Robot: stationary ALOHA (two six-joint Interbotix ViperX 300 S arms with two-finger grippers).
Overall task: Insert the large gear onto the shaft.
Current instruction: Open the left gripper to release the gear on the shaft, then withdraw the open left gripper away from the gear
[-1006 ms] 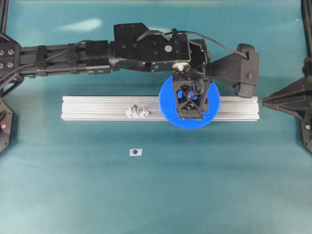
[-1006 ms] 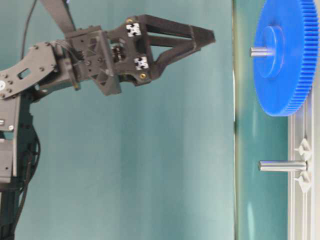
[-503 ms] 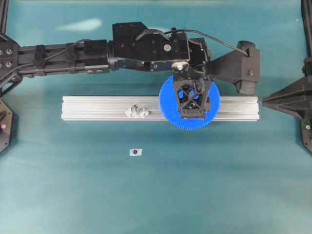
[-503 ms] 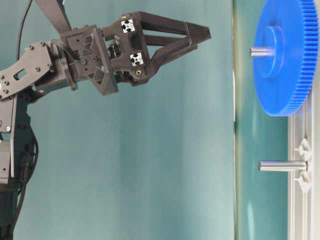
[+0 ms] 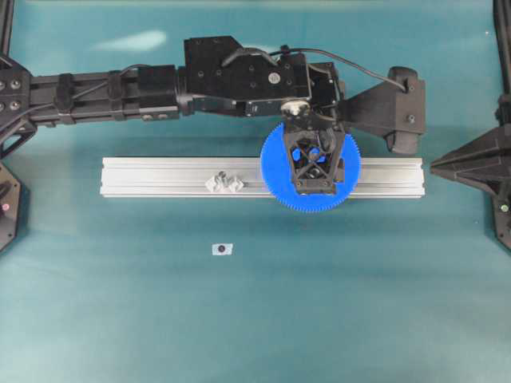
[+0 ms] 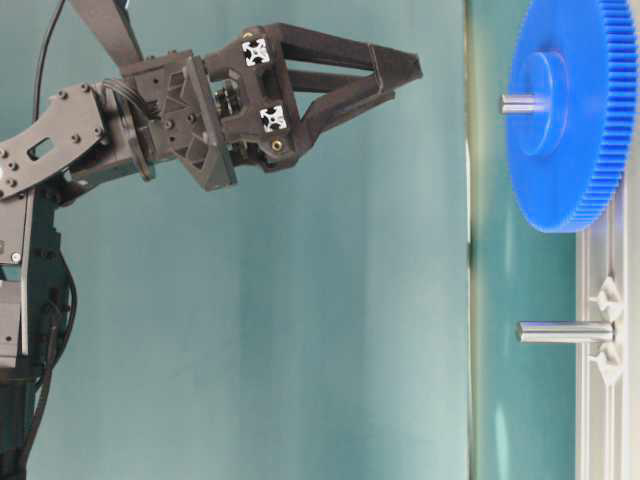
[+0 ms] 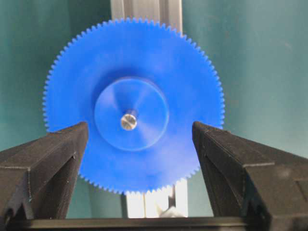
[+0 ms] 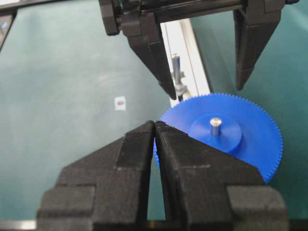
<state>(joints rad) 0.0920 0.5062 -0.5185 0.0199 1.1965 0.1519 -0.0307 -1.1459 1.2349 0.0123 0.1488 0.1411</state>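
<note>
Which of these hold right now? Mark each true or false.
1. The blue gear sits on a pin whose tip shows through its hub. True.
2. The left jaws are clamped on the gear's rim. False: they stand open above the gear, clear of it on both sides.
3. The right jaws are shut with nothing between them. True.
4. The second pin, between two small brackets, also carries a gear. False: it stands bare.
5. The gear lies on the cloth, away from the rail. False: it sits over the rail, near the end on the right in the overhead view.
</note>
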